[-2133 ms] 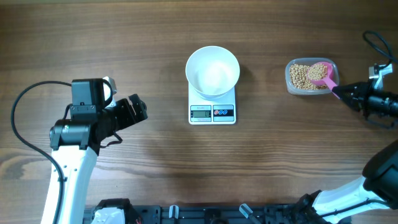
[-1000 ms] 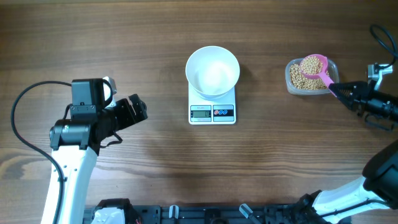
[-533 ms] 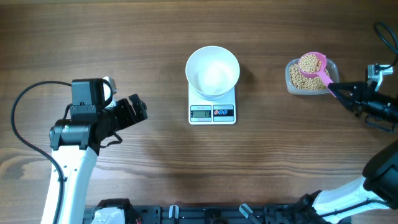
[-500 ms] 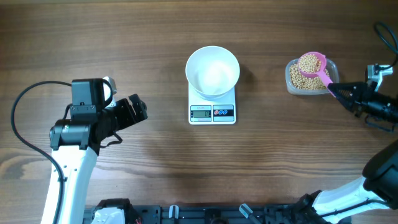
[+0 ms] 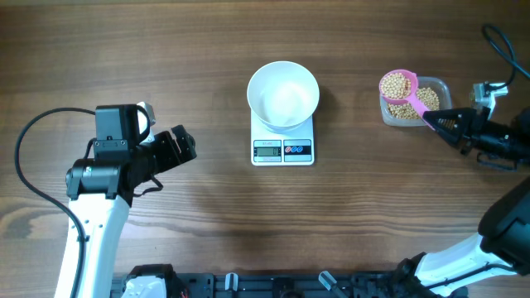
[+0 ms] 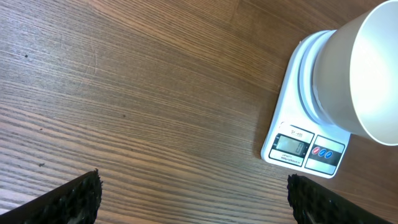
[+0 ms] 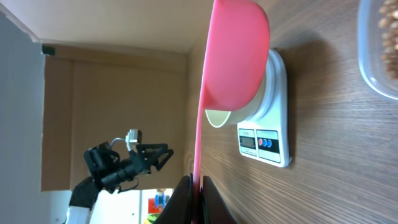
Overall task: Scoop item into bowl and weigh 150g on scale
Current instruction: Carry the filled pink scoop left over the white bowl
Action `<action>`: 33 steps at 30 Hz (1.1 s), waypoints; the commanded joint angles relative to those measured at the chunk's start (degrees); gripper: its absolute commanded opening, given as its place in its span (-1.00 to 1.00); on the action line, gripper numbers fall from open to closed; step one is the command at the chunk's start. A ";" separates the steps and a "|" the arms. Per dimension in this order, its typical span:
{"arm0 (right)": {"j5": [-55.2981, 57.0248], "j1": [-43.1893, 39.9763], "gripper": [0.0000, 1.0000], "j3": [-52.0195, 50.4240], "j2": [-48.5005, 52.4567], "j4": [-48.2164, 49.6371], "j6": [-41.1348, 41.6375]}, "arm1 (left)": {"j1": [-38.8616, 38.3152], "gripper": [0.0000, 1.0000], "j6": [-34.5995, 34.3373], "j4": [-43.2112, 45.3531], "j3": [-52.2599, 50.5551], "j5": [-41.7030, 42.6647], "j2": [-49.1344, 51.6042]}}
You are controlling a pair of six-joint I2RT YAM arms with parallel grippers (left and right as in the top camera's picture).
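The white bowl (image 5: 283, 95) stands on the white scale (image 5: 283, 142) at the table's middle; both also show in the left wrist view, bowl (image 6: 364, 74) and scale (image 6: 292, 140). A clear container (image 5: 414, 103) holds tan beans (image 5: 407, 110) at the right. My right gripper (image 5: 447, 126) is shut on the handle of a pink scoop (image 5: 398, 85) heaped with beans, raised over the container's left edge. From the right wrist, the scoop (image 7: 233, 53) shows from below, its handle pinched between the jaws (image 7: 196, 186). My left gripper (image 5: 184, 146) rests open left of the scale, holding nothing.
Bare wooden tabletop (image 5: 207, 223) lies between the left arm and the scale. The right arm's cable (image 5: 501, 41) loops at the far right edge. The left arm's black cable (image 5: 33, 132) arcs at the left.
The right gripper has lifted the bean-filled scoop out of the container and moved it left, toward the scale. The left arm has not moved.
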 commanded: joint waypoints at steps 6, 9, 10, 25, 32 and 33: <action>-8.37 6.40 -0.91 -0.31 -2.19 -0.04 -1.75 | 0.31 1.00 -0.33 0.46 -0.24 0.68 0.22; -10.47 10.40 -0.91 0.02 -2.43 0.11 -1.38 | 0.31 1.00 -0.33 0.68 -0.24 0.68 0.22; -11.13 11.58 -0.91 0.02 -2.43 0.09 -1.36 | 0.31 1.00 -0.31 0.66 -0.24 0.68 0.22; -5.51 25.97 -0.91 1.62 -2.84 26.14 32.26 | 0.31 1.00 -0.33 0.66 -0.24 0.68 0.22; 9.31 32.63 -0.91 2.43 -10.91 45.92 52.68 | 0.31 1.00 -0.33 0.63 -0.24 0.68 0.22; 10.62 33.42 -0.91 2.43 -12.07 47.56 52.83 | 0.31 1.00 -0.33 0.63 -0.24 0.70 0.22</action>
